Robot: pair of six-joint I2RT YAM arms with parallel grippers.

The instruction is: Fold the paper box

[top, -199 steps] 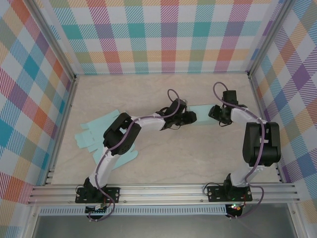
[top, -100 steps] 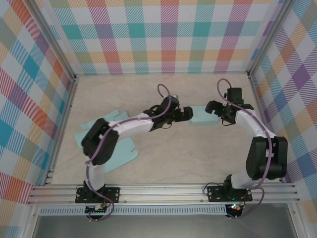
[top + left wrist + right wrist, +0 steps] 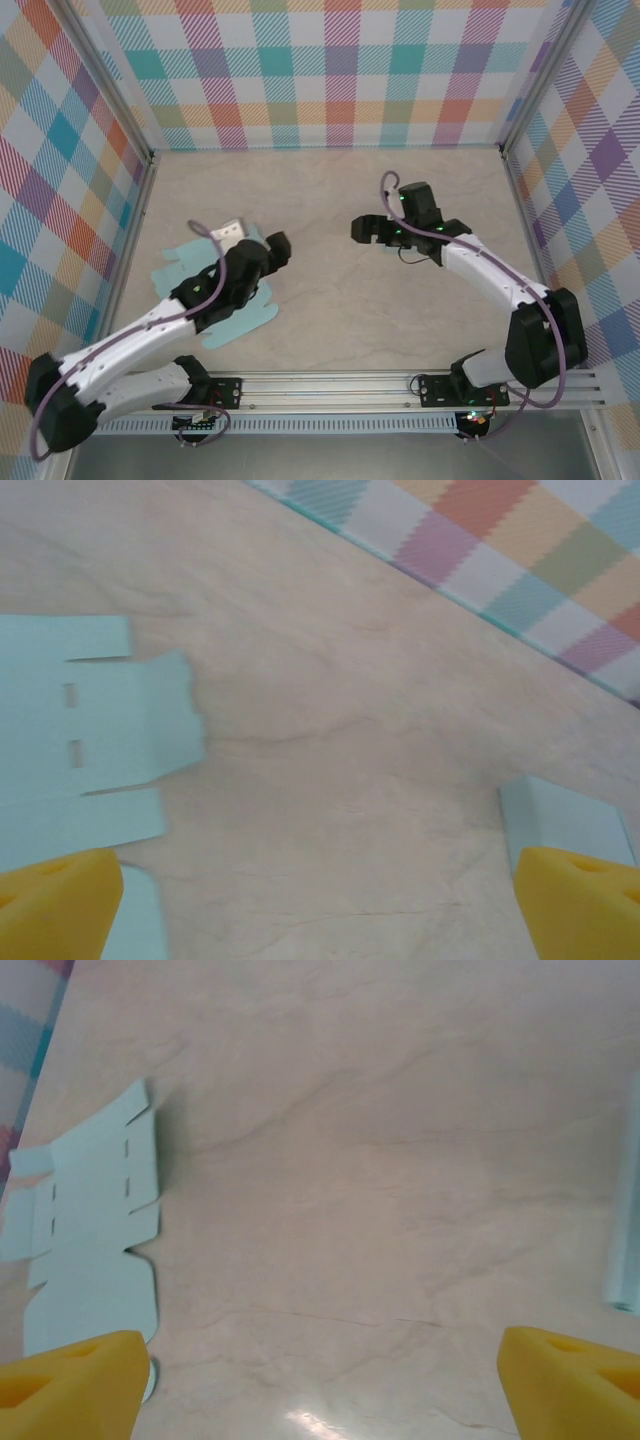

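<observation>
Both of my claws are empty and spread wide: the left claw (image 3: 272,247) is as far open as it goes, its yellow foam pads (image 3: 55,905) sitting at the two bottom corners of its wrist view with only bare tabletop between them. The right claw (image 3: 362,230) is also parted well, and its pads (image 3: 70,1380) have nothing between them. The flat pale blue die-cut paper blank (image 3: 245,318) lies on the near-left part of the beige marbled table (image 3: 330,320), unfolded, with my left arm lying over its middle. From the left wrist I see its notched flaps and two small slots (image 3: 70,695) just left of and ahead of my left pad. A small pale blue folded paper piece (image 3: 565,825) sits by my other pad, and I cannot tell how complete it is. My right claw hangs near the table's middle, well apart from the blank, which lies off at the left edge of its wrist view. I judge this is the reach toward the blank, with no crease in it started. Next I need to settle my left claw onto one outer flap, bring the right across to pin or pinch the opposite side, and then lift the flap along its score line without dragging the whole sheet.
</observation>
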